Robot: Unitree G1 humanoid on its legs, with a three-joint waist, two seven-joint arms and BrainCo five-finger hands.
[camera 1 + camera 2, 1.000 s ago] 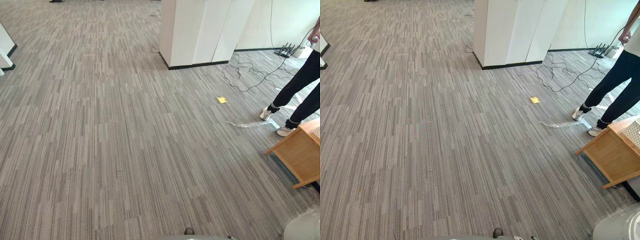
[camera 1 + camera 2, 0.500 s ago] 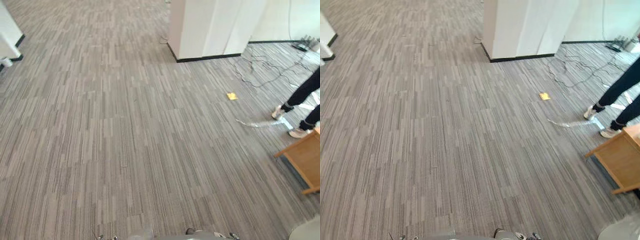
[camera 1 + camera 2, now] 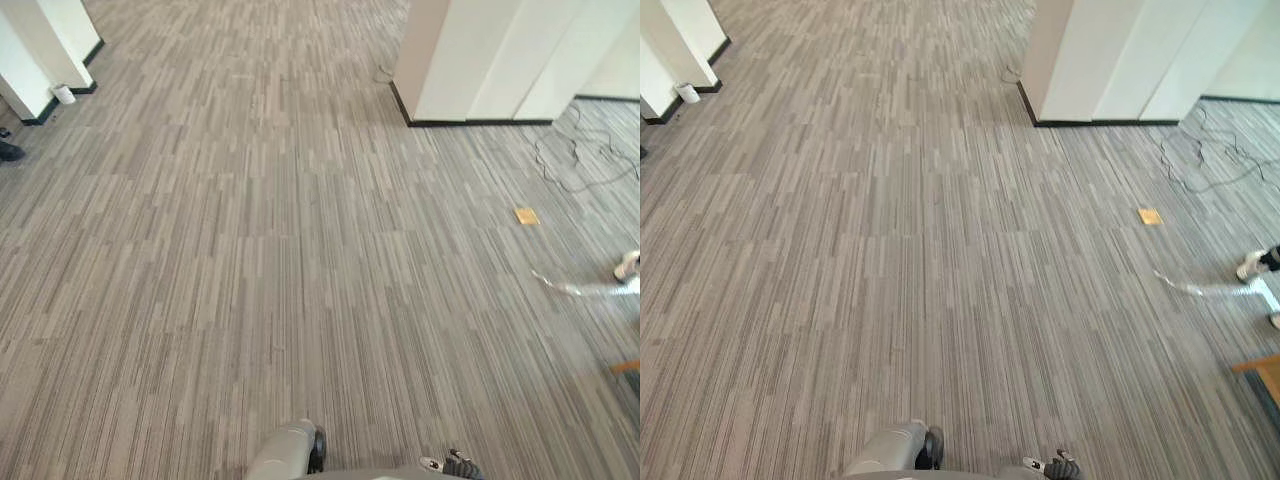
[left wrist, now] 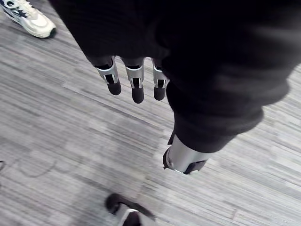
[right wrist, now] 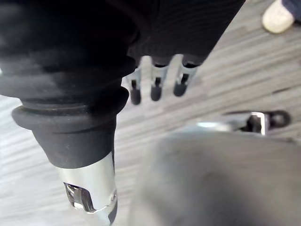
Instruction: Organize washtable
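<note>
The head views have swung leftward over the grey striped carpet floor (image 3: 250,250): a white pillar with black skirting (image 3: 45,50) has come in at the upper left. The white column block (image 3: 480,60) sits upper right, the small yellow tag (image 3: 526,215) further right, and the light wooden surface corner (image 3: 1262,366) has slid almost off the right edge, beside a person's white shoe (image 3: 1252,265). No washtable items can be made out, so the robot is probably turning or walking. The left hand (image 4: 134,77) hangs with fingers straight, empty; the right hand (image 5: 157,84) likewise.
</note>
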